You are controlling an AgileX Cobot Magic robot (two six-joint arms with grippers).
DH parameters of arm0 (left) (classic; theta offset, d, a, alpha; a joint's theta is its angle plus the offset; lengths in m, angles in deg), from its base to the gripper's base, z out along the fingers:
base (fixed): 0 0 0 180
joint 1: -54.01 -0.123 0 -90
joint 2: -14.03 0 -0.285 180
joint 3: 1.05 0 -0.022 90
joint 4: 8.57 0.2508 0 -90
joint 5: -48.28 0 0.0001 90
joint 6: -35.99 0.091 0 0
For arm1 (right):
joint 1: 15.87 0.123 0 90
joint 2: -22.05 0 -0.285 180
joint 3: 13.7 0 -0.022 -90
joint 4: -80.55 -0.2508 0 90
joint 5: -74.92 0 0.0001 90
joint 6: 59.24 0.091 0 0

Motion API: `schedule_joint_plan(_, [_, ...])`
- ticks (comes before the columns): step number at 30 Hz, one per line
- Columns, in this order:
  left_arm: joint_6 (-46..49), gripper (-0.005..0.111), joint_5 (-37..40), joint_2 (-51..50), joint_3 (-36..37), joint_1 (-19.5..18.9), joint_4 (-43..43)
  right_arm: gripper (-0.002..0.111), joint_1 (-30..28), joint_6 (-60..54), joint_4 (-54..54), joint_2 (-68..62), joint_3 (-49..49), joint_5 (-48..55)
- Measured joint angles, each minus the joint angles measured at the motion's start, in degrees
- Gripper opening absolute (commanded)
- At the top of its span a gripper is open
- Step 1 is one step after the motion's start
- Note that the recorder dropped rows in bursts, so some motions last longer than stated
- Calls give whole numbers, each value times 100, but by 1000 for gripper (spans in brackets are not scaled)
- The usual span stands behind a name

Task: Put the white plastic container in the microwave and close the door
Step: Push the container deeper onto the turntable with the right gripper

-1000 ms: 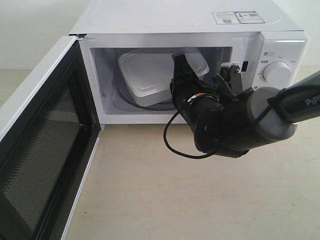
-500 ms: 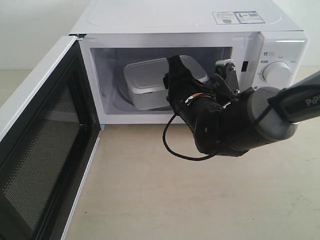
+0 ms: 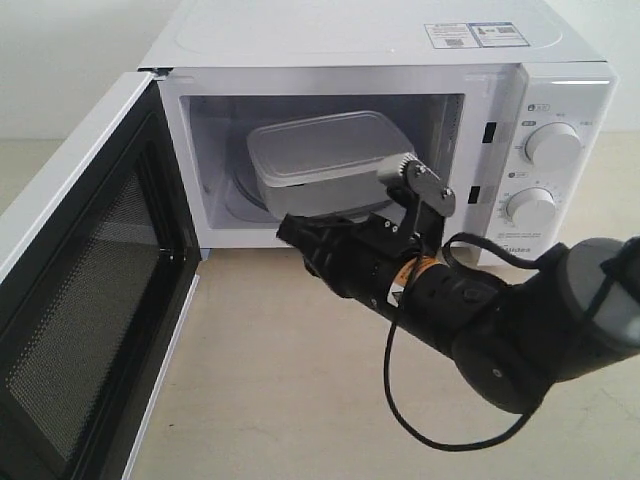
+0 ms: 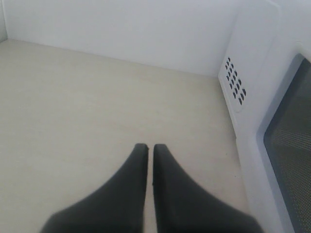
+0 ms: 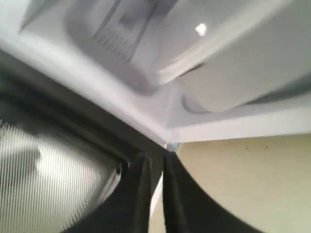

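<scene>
Sitting flat inside microwave [image 3: 370,40]: container [image 3: 325,150], looks light, rigid, lid on. Outside the opening, right gripper [image 3: 288,231], jaws nearly together, empty; left gripper [image 4: 146,146] likewise. Wide open, door [image 3: 60,300]: stiff, hinged; likely push its outer face near free edge.

1. The white plastic container [image 3: 325,160] lies inside the microwave [image 3: 350,35], on the turntable [image 3: 245,195].
2. The door [image 3: 85,290] stands swung out at the microwave's left.
3. My right gripper [image 3: 287,230] lies before the microwave, just outside it.
4. My left gripper [image 4: 149,146] hangs over the table [image 4: 73,97], beside the door.
</scene>
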Motion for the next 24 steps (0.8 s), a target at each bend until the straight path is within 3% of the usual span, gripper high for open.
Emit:
schedule_joint_plan(10, [0,4,0,0,0,0,0,0,0,-4099,-175,470,-8,806])
schedule_joint_plan(15, [0,4,0,0,0,0,0,0,0,-4485,-906,457,-305,809])
schedule_joint_plan(24, [0,4,0,0,0,0,0,0,0,-4651,-1223,-86,-867,929])
